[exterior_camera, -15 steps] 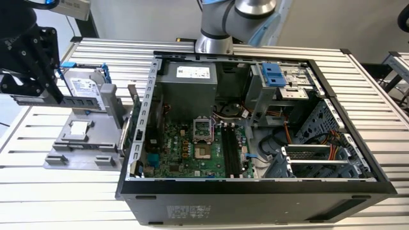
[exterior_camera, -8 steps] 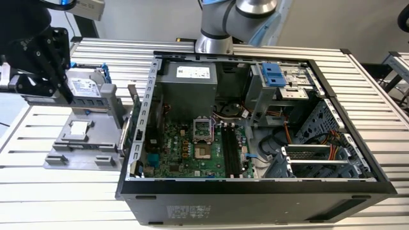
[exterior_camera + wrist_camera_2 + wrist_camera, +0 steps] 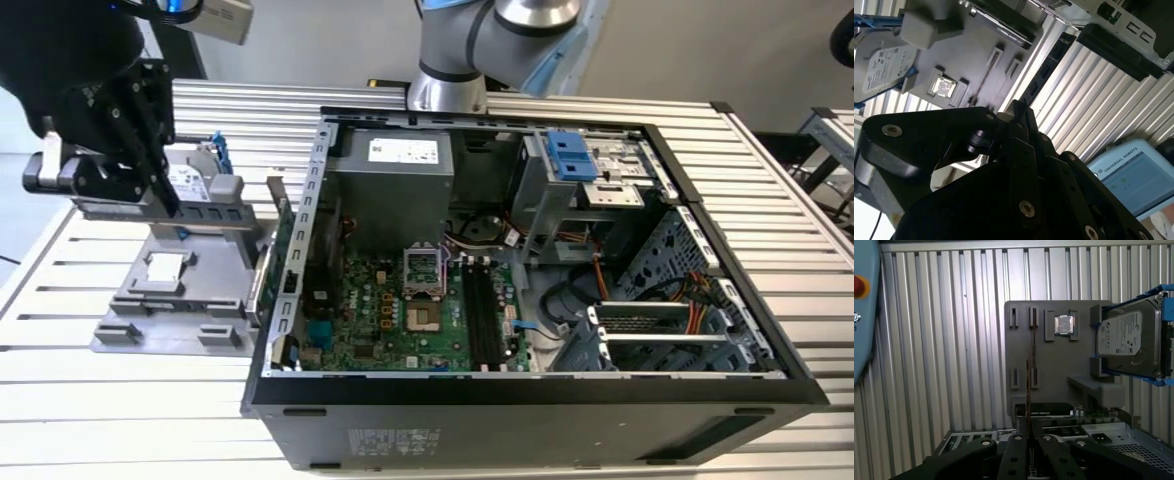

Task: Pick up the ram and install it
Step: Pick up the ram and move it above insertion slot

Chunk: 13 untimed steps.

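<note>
Ram (image 3: 1028,395) shows edge-on in the first wrist view as a thin, straight, dark brownish strip. It stands over the slotted part of the grey holder (image 3: 1019,350), near the square silver chip (image 3: 1064,325) seated in the holder. It is well apart from the drive (image 3: 1129,337), which sits in a blue bracket at the holder's other side.

The strip's near end runs in between the fingertips (image 3: 1016,442), which hide it there. A second thin line along the holder's long slot cannot be told from the board itself. In the exterior view the strip shows plainly, long and grey with dark chips.

The end effector (image 3: 1029,437) has its fingers almost together, pinching the ram. It hangs above the holder, which rests on the slatted surface (image 3: 954,340) beside the open case (image 3: 534,400).
</note>
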Each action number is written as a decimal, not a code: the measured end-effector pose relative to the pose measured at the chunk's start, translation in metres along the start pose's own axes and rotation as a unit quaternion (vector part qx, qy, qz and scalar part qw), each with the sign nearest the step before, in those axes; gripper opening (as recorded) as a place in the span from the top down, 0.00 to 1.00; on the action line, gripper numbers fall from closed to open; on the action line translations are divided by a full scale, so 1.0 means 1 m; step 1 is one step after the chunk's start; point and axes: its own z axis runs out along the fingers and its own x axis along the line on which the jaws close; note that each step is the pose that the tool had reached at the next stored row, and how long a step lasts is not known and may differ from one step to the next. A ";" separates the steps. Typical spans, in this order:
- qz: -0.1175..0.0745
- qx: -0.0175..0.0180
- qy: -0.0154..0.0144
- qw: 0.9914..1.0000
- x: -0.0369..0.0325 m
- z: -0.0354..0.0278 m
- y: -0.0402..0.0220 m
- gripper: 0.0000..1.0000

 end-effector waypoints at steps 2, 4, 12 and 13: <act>0.000 0.000 0.000 1.000 -0.0003 0.0000 -0.0050 1.00; 0.000 0.000 0.000 1.000 -0.0007 0.0001 -0.0099 1.00; 0.000 0.000 0.000 1.000 -0.0022 0.0002 -0.0310 1.00; 0.000 0.000 0.000 1.000 -0.0024 0.0002 -0.0337 1.00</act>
